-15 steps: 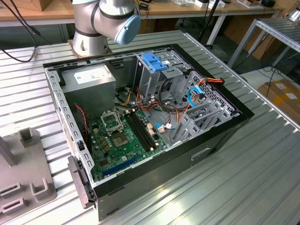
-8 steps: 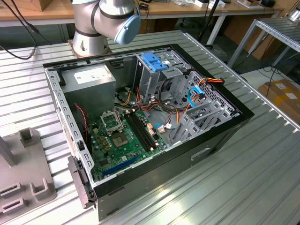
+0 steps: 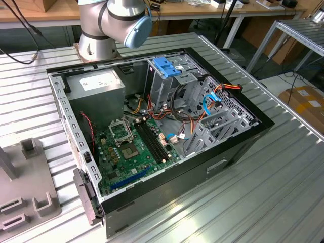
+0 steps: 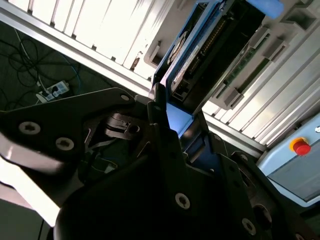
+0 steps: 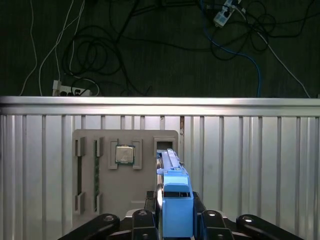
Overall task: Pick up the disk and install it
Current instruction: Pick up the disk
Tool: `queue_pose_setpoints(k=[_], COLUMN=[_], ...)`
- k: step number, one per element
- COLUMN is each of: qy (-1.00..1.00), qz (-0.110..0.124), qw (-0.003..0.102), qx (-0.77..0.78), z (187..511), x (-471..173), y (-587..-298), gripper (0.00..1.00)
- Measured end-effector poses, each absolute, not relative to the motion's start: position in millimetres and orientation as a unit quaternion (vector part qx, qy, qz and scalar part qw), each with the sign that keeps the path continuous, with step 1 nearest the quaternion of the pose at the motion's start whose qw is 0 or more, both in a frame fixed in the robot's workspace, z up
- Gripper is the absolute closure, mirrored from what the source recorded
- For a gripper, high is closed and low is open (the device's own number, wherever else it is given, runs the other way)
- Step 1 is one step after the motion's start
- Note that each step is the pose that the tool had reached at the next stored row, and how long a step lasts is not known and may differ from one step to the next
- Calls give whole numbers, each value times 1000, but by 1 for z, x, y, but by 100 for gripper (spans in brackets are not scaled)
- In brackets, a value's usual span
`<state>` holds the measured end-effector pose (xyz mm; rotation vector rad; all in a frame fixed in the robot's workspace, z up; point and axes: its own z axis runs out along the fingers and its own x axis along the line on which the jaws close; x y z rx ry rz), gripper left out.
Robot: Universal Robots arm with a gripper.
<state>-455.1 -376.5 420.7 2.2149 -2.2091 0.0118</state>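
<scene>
Exterior view: an open computer case [image 3: 238, 147] lies on a ribbed metal table [image 3: 283, 192]. Inside it are a grey power-supply box [image 3: 96, 83], a green motherboard [image 3: 134, 147] and a metal drive cage with a ribbed blue cap [image 3: 166, 66]. The arm [image 3: 111, 20] rises behind the case. A grey fixture tray [image 3: 30, 182] sits at the exterior view's left.

First wrist view: the gripper [image 5: 174, 220] looks down on the same kind of tray [image 5: 87, 137], which carries a processor chip [image 5: 124, 154] and a memory stick [image 5: 96, 175]. The disk [image 5: 176, 197] stands edge-on between the black fingers [image 5: 150, 207], clamped on both sides. Its bright blue carrier faces the camera and a grey metal edge runs away toward a pocket of the tray. Whether it touches the tray cannot be told. Beyond the table edge, cables [image 5: 100, 55] lie on a dark floor.

Second wrist view: the gripper [image 4: 177, 125] grips the disk [image 4: 192, 60] from the side. The blue frame borders a grey body with a pale label and a row of connector pins. A red button [image 4: 301, 146] shows nearby.
</scene>
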Motion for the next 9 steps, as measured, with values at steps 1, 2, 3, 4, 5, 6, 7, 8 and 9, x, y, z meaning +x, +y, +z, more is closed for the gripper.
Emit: queue_pose_setpoints(k=[1,2,3,4,5,6,7,8,9], qy=[-706,-706,-706,-706,-706,-706,-706,-706,-706], qz=[4,4,4,4,4,4,4,4,4], qw=[7,6,7,7,7,7,7,7,7], qx=[708,708,708,708,708,708,708,708,708], z=[423,424,425,426,426,427,428,428,429], x=[-455,-455,-455,-455,-455,-455,-455,-455,-455], y=[-376,-376,-376,-376,-376,-376,-376,-376,-376], gripper=[64,64,64,64,64,64,64,64,64])
